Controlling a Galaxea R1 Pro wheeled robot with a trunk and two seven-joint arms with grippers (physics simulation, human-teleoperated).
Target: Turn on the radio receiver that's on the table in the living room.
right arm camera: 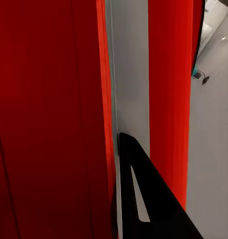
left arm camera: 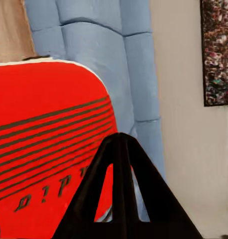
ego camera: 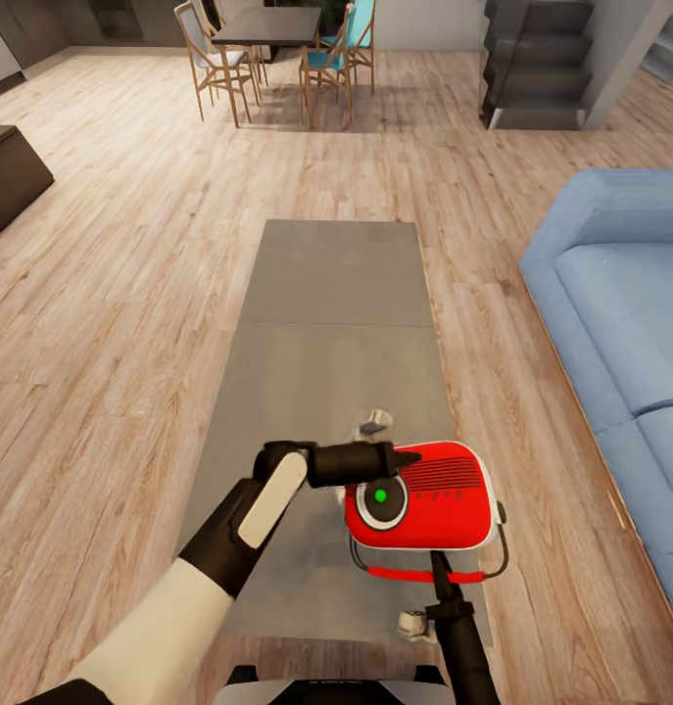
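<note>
The radio receiver is held up above the table's near end. The sofa is standing to the table's right, the dining table far behind.

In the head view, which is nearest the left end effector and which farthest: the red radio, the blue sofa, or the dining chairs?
1. Radio: right at the left end effector, above the table.
2. Sofa: off to the right.
3. Dining chairs: far across the room.

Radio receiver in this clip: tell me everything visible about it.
The radio receiver is a bright-red rounded box with white trim, dark grille slats and a white-ringed dial whose centre shows green. It is held up above the near end of the grey table, its thin red handle toward the robot. The left gripper reaches over its top edge beside the dial; the right gripper sits at the handle. Actual contact by the left gripper is unclear.
</note>
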